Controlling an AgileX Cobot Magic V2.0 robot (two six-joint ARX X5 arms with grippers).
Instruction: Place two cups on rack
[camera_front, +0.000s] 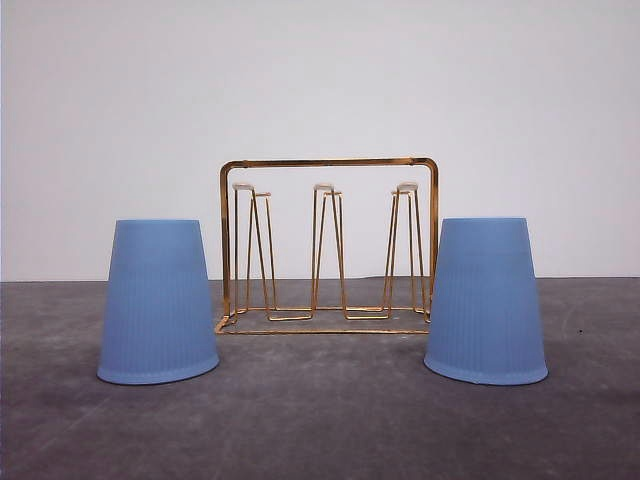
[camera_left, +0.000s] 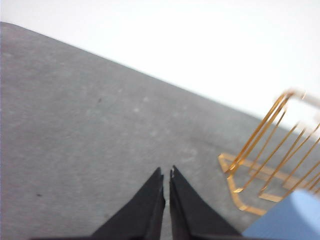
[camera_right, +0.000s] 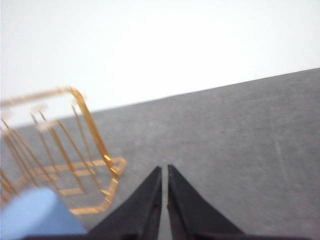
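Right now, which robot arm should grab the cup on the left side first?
Probably the left: the left cup stands on that arm's side of the rack, and its wrist view shows it beside the shut, empty left gripper.

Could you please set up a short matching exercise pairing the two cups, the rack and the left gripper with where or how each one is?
Things:
1. left cup
2. right cup
3. rack
4. left gripper

States:
A. shut, holding nothing
B. upside down on the table, to the rack's right
C. standing between the cups, prongs bare
D. upside down on the table, to the rack's left

Pairs: 1-D, 2-B, 3-C, 4-A
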